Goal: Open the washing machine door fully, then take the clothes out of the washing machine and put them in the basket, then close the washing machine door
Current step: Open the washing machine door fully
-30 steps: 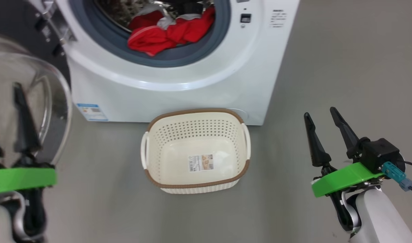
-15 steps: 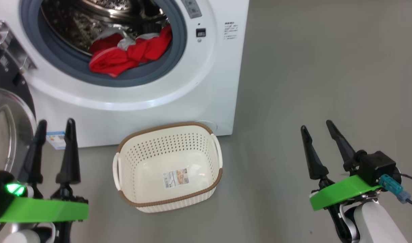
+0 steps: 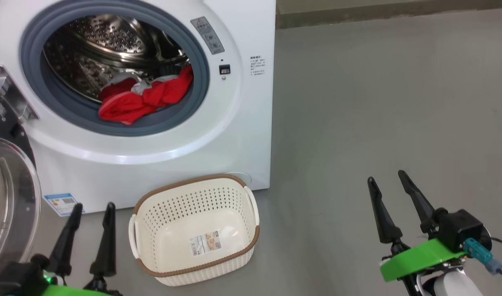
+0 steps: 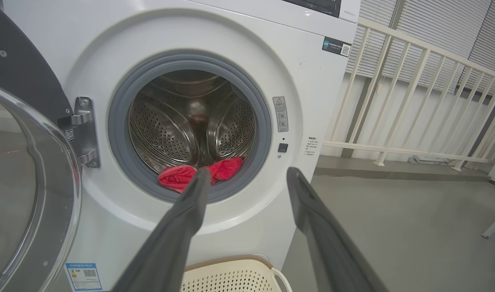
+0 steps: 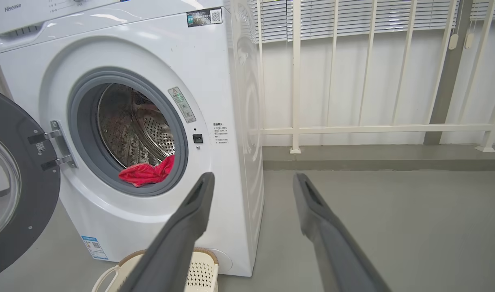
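Clothes (image 3: pixel 140 100), bright red with some grey-white cloth among them, lie heaped at the front lip of the steel drum (image 3: pixel 107 45), spilling onto the grey gasket (image 3: pixel 160 123) at the bottom of the opening of the washing machine (image 3: pixel 242 123). The washing machine door (image 3: pixel 12 205) stands swung open on its hinge (image 3: pixel 6 92) at the machine's left. The basket (image 3: pixel 193 207) sits on the grey floor (image 3: pixel 378 102) just before the machine's lower front, below the opening, its paper label (image 3: pixel 205 242) showing on the bottom. The left gripper (image 3: pixel 94 204) hangs low just left of the basket, fingers spread apart and holding nothing, pointing up toward the clothes but well short of them. The right gripper (image 3: pixel 386 176), fingers likewise apart with nothing between them, hovers over bare floor well to the right of basket and machine, far from the clothes.
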